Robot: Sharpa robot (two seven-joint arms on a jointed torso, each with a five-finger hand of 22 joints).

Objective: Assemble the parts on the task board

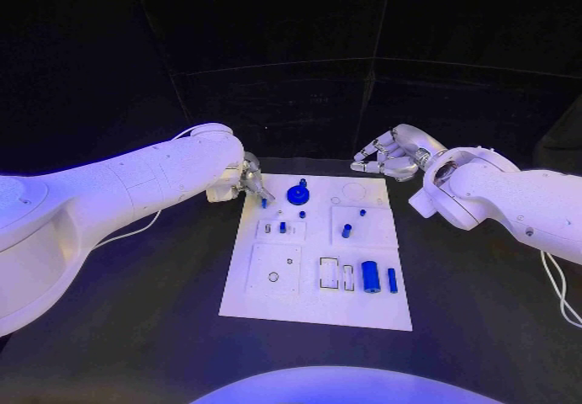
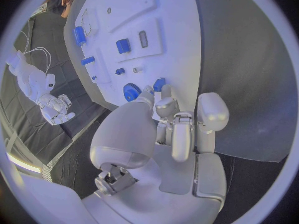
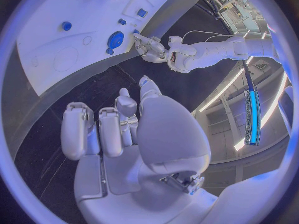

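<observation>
At twelve o'clock on the black table (image 1: pixel 145 320), both silver many-fingered hands sit near the far end of the flat white task board (image 1: pixel 273 307). You can see from the head camera that the left hand (image 1: pixel 249 181) is at the board's eleven o'clock corner, with a small blue part (image 1: pixel 263 202) just under its fingertips. Your left wrist camera gives the closer look: a small blue block (image 2: pixel 159 84) lies at the fingertips (image 2: pixel 149 95) beside the round blue gear (image 2: pixel 131 91), but you cannot tell whether the fingers pinch it or merely touch it. The right hand (image 1: pixel 386 156) hovers off the board at one o'clock; your right wrist camera shows its fingers (image 3: pixel 77 129) spread and holding nothing. Near the board's four o'clock edge lies a blue cylinder (image 1: pixel 371 277) beside a smaller blue piece (image 1: pixel 392 279).
</observation>
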